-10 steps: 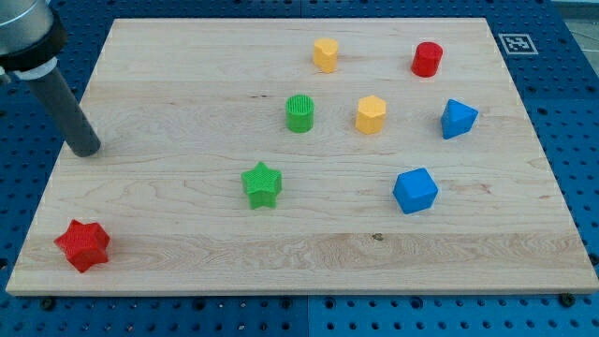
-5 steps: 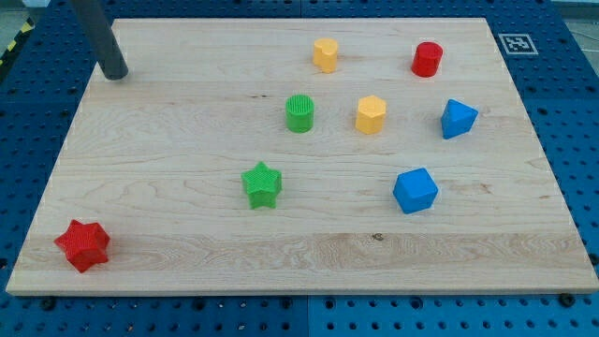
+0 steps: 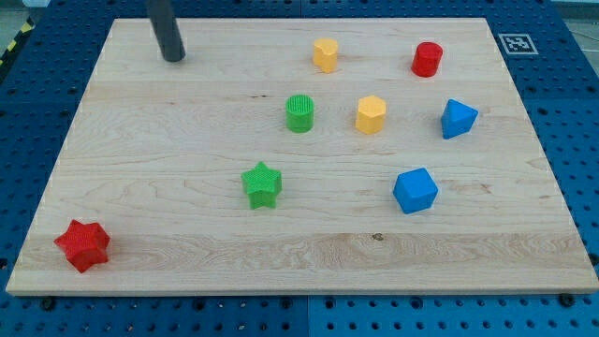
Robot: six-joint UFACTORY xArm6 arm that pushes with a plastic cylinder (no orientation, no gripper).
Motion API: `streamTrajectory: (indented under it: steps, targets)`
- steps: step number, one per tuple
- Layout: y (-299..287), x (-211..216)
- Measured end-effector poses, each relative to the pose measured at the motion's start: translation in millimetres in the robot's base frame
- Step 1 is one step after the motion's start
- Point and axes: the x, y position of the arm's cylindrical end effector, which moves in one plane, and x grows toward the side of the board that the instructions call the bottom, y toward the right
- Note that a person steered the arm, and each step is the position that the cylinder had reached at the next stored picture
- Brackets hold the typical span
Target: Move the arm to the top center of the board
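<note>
My tip (image 3: pixel 173 57) rests on the wooden board (image 3: pixel 187 243) near its top edge, left of centre. It touches no block. The nearest blocks are a yellow heart-shaped block (image 3: pixel 326 55) far to its right and a green cylinder (image 3: pixel 299 113) to its lower right. Further right are a yellow hexagonal block (image 3: pixel 371 114), a red cylinder (image 3: pixel 427 59) and a blue block (image 3: pixel 458 119).
A green star (image 3: pixel 261 183) lies near the board's middle, a blue cube (image 3: pixel 415 190) to its right, and a red star (image 3: pixel 82 245) at the bottom left corner. A fiducial marker (image 3: pixel 517 43) sits off the top right corner.
My tip has moved from the board's left edge up towards the top and then rightward along the top edge. No block has moved.
</note>
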Motion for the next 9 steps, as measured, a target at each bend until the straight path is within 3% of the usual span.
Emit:
streamTrajectory:
  steps: [3,4,5,9]
  targets:
    - [49.6,-18.9]
    - [51.5,-48.9]
    - [78.9,-66.3]
    - [219.8,-69.2]
